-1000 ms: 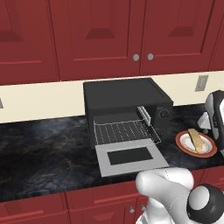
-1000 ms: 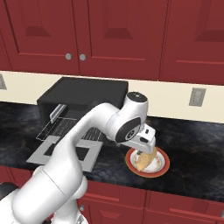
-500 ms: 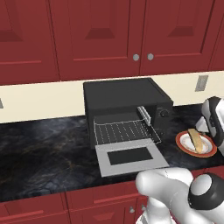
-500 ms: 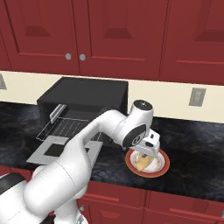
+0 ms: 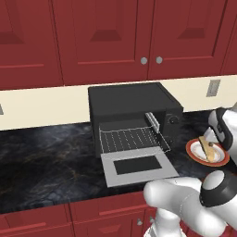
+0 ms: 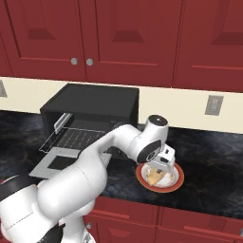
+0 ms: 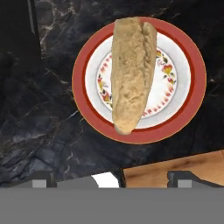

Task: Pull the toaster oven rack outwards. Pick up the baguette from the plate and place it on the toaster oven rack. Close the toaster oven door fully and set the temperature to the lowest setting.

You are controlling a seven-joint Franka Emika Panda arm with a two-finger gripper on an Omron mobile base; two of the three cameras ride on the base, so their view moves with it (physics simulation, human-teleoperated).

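baguette (image 7: 131, 72) laid across plate (image 7: 192, 109) on counter (image 7: 39, 131) — jaws spread wide, hovering directly above, nothing pinched

Both base views face the toaster oven (image 5: 134, 120) from the front; the hand view looks closely down on the plate (image 7: 188, 113).

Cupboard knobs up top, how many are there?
2: the left knob and the right knob, side by side where two red doors meet above the toaster oven. Others may be out of frame.
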